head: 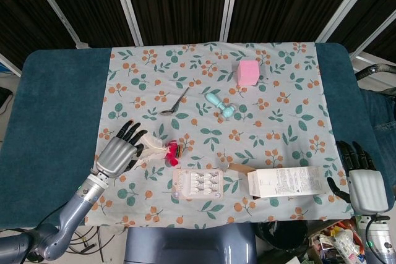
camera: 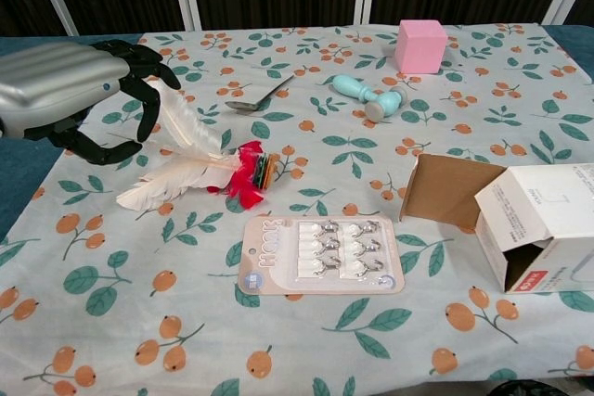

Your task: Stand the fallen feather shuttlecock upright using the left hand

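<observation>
Silver and black, the left robot hand stands at the left of the chest view with its fingers spread and lightly curled, holding nothing. It hovers just beside the white feathers of the feather shuttlecock; whether a fingertip already touches a feather, I cannot tell.

The feather shuttlecock lies on its side on the flowered cloth of the desk, at the lower left of the head view, with the feathers pointing to the left and the red base pointing to the right, towards the card of hooks.

To do this step well, I judge the hand should take the shuttlecock low, near the red base where the quills join, and not at the soft feather tips, which would bend. Then it should turn the feathers upward and set the base flat on the cloth before letting go slowly, because such a light thing may fall again.

At the far lower right of the head view, the right robot hand rests open and empty, well apart.
</observation>
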Tool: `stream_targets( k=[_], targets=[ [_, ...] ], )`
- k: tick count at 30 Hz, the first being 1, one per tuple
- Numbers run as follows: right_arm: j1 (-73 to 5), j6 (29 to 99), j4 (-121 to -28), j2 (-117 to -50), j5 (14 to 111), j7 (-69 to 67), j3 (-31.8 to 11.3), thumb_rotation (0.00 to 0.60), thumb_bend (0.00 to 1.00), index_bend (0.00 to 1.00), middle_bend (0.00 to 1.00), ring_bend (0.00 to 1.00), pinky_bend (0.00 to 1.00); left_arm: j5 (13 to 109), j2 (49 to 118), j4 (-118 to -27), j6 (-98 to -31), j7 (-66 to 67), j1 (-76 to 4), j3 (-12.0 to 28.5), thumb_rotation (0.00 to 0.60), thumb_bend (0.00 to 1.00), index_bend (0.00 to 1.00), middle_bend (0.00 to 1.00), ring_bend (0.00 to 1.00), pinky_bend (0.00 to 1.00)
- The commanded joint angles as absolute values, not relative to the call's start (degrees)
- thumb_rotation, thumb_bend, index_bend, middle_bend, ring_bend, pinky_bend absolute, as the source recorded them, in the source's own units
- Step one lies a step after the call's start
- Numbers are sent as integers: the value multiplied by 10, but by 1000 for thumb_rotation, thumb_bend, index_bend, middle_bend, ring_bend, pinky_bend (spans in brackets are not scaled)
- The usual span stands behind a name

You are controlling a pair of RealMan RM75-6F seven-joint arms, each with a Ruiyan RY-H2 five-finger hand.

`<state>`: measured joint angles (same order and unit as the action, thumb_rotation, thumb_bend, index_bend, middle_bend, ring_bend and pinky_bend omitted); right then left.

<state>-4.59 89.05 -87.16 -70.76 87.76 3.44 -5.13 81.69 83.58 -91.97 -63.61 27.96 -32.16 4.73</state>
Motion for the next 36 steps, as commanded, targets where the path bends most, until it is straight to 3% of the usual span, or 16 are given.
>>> stream_targets(
  k=[1,14,27,36],
  targets=[
    [-46,890,-871,-708,877,34,-51,600,195,0,78,31,136,815,835,-919,-637,281,-322,48,600,418,581,162,0,0],
    [-46,891,-872,-708,878,34,-51,600,195,0,78,31,136,812,809,-943,-643,285,-333,68,600,418,583,163,0,0],
    [-47,888,-871,-710,876,36,-51,600,195,0,77,31,136,796,748,-1021,-595,361,-395,120,600,418,584,163,0,0],
    [-47,887,-872,-711,876,39,-51,600,195,0,78,32,136,765,734,-1069,-561,438,-435,133,600,418,584,163,0,0]
  ],
)
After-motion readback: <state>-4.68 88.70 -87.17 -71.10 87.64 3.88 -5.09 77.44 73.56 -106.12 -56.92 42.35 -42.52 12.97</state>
